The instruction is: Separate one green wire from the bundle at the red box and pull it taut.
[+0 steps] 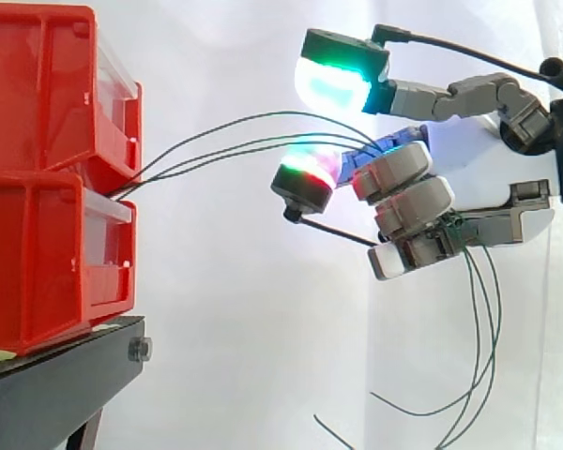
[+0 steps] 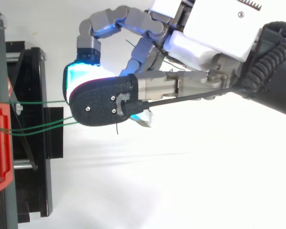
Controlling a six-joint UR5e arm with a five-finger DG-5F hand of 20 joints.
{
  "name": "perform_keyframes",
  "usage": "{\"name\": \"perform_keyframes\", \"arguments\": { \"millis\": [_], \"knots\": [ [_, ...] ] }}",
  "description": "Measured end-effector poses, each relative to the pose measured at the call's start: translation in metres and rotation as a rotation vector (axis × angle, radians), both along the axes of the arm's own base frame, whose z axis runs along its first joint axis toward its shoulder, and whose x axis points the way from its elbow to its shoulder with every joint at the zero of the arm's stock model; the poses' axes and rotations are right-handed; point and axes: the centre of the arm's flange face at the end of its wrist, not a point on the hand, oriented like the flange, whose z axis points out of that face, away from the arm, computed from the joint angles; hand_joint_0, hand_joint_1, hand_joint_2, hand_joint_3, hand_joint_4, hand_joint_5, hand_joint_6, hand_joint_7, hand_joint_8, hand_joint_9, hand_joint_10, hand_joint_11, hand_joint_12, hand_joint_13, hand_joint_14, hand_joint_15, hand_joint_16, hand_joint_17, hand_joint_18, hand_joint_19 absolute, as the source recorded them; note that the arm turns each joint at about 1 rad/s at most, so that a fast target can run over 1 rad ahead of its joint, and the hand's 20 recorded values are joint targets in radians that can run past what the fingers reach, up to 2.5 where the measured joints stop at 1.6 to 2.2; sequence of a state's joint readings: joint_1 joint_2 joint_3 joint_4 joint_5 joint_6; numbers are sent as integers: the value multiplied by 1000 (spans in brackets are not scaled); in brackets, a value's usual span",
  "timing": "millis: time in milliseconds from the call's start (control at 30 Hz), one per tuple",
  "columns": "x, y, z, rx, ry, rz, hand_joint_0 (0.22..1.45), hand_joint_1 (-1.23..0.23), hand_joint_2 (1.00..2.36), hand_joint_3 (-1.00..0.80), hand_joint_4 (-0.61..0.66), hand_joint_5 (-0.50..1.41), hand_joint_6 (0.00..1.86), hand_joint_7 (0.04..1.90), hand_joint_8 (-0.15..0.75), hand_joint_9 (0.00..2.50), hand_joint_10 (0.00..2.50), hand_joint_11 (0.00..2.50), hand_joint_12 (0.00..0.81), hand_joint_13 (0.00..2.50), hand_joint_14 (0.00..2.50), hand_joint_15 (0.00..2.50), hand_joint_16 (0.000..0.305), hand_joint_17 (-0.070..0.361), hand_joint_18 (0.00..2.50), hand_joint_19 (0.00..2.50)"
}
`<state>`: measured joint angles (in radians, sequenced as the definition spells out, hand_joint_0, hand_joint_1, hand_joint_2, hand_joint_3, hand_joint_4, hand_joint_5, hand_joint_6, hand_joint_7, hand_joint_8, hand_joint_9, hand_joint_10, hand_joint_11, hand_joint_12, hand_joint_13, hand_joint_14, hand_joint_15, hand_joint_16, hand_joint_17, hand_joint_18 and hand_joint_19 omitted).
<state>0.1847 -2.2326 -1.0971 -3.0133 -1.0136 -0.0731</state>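
Note:
Three thin green wires (image 1: 244,131) leave the gap between the upper red bin (image 1: 47,84) and the lower red bin (image 1: 47,262) and arch rightwards to my hand (image 1: 413,199). The hand's fingers are curled round the wires where they bunch together; the thumb with its glowing pad (image 1: 333,84) stands straight above them. The wires' loose ends (image 1: 479,356) dangle below the hand. In the top view the wires (image 2: 38,119) run from the red box (image 2: 0,148) under the hand (image 2: 195,86), two close together and one apart. All three still curve.
The bins stand on a black stand (image 1: 56,384) at the left, its frame (image 2: 33,143) below the wires in the top view. A white curtain lies behind, with open space under and around the hand.

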Motion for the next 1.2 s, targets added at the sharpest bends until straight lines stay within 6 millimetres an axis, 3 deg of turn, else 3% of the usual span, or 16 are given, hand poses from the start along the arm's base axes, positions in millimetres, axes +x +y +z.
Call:
{"name": "perform_keyframes", "arguments": {
  "millis": [167,433,933,1200],
  "knots": [
    [-1,1,-3,-22,15,2,493,-607,1000,-500,187,-178,770,1178,299,1431,23,1512,364,1503,28,1306,71,161,1094,762],
    [-7,6,-29,-37,21,9,531,-737,1000,-500,168,-182,775,1195,283,1410,24,1521,346,1482,28,1310,68,153,1070,767],
    [-6,9,-29,-33,4,3,615,-749,1019,-280,122,-193,811,1218,273,1381,24,1531,335,1457,30,1325,63,142,1041,776],
    [-3,10,-18,-29,0,1,665,-873,1013,-376,152,-209,833,1170,258,1305,23,1512,329,1415,32,1322,63,141,1024,739]
  ]
}}
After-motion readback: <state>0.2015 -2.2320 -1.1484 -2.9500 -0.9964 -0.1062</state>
